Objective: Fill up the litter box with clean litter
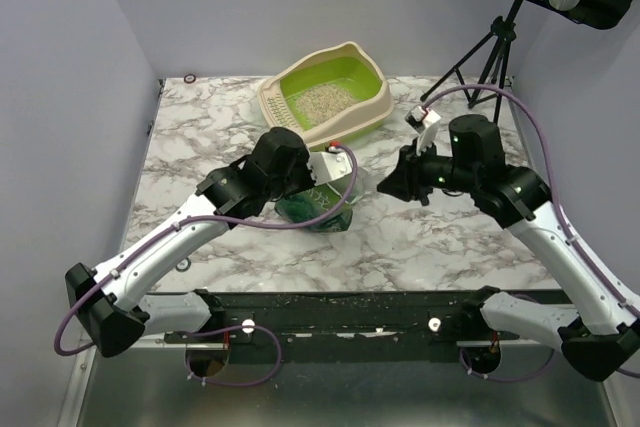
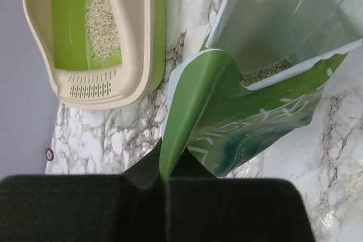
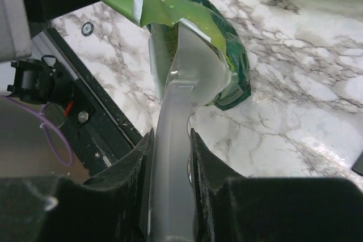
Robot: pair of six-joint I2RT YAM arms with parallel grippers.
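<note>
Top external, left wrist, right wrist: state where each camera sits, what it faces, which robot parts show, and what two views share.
Top external: high behind the bases, looking down on table; both arms.
Left wrist: behind left gripper, which pinches the green bag; faces bag, litter box.
Right wrist: behind right gripper, which grips the scoop; faces the bag.
Shared: both wrist views show bag and scoop.

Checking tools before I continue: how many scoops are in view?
1. The clear scoop is clamped in the right gripper, its bowl inside the green bag, whose edge the left gripper pinches. Others may be hidden.
</note>
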